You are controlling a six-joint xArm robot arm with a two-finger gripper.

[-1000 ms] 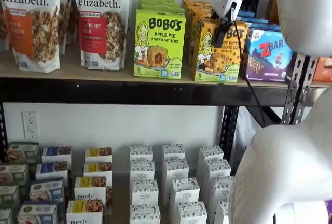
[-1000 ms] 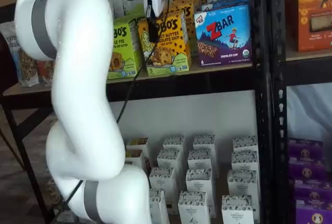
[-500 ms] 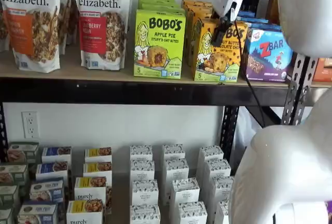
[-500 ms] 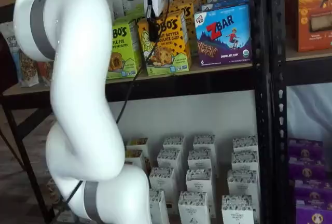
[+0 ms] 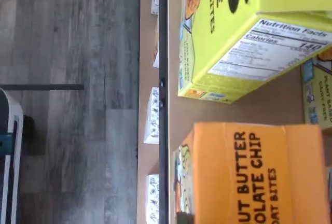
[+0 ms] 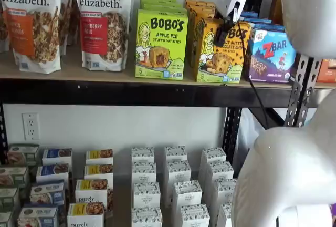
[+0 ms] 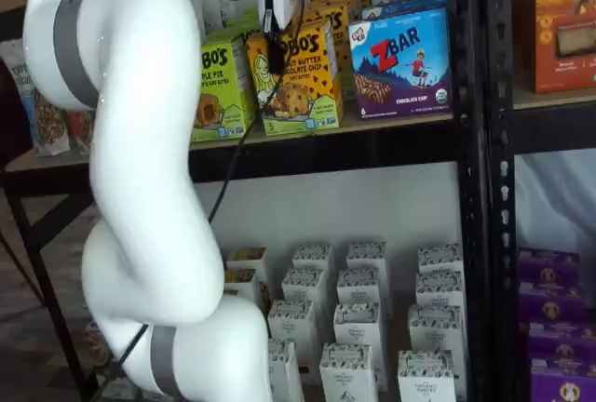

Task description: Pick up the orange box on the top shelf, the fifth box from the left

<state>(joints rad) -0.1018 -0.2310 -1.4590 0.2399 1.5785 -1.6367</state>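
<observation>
The white arm (image 7: 140,188) is shown large in the foreground of both shelf views, between the cameras and the rack. Behind it, the top shelf (image 6: 105,74), a tan board with a black front edge, is seen carrying the boxed goods; the lower level is filled with small white cartons (image 6: 178,185).

The gripper (image 6: 221,37) is held in front of the top shelf, its white body above and its black fingers hanging over the upper front of the orange box (image 6: 220,53). Only a dark, side-on shape of the fingers is presented in both shelf views, so whether they stand apart or closed cannot be told, nor whether they touch the carton.

The orange box is placed directly behind and below the gripper, upright at the shelf's front edge, with further orange cartons lined up behind it. To one side of the gripper the lime-green Apple Pie box (image 6: 160,44) is set just beside the orange box; to the other side the blue ZBar box (image 6: 273,54) is set close against it. Two granola bags (image 6: 102,22) are stood well beyond the green box.

In the wrist view the orange box's top (image 5: 249,175) is seen from above, with the green box (image 5: 244,32) near it and a strip of bare shelf board between them.
</observation>
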